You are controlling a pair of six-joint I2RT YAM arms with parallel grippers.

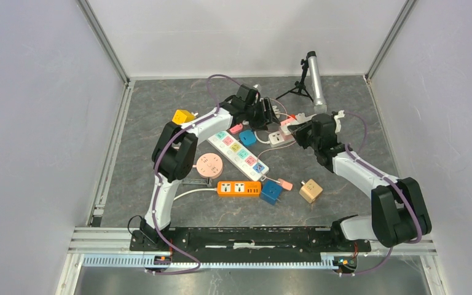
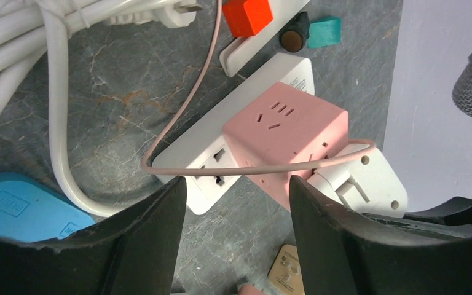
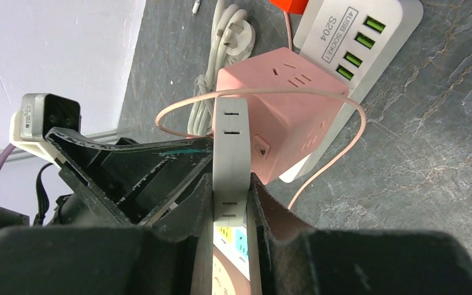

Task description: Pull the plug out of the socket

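A pink cube socket (image 3: 283,117) sits on a white power strip (image 3: 359,37) with green USB ports. A flat white plug (image 3: 232,147) stands against the cube's near side, and my right gripper (image 3: 230,196) is shut on it, one finger on each flat face. A thin pink cord (image 3: 344,141) loops round the cube. In the left wrist view, the pink cube socket (image 2: 286,132), the white power strip (image 2: 209,163) and the plug (image 2: 369,178) lie just beyond my left gripper (image 2: 238,203). It is open, with the pink cord across its fingertips and the strip's end and the cube's edge seen between them. From above, both grippers (image 1: 269,117) (image 1: 296,128) meet at the back middle.
A coiled white cable (image 2: 55,92) and a blue adapter (image 2: 18,206) lie left of the left gripper. Nearer the arms lie a multicoloured strip (image 1: 239,150), an orange strip (image 1: 238,188), a blue cube (image 1: 271,192), a tan cube (image 1: 310,190) and a pink round socket (image 1: 209,165). A small tripod with a grey cylinder (image 1: 312,77) stands at the back.
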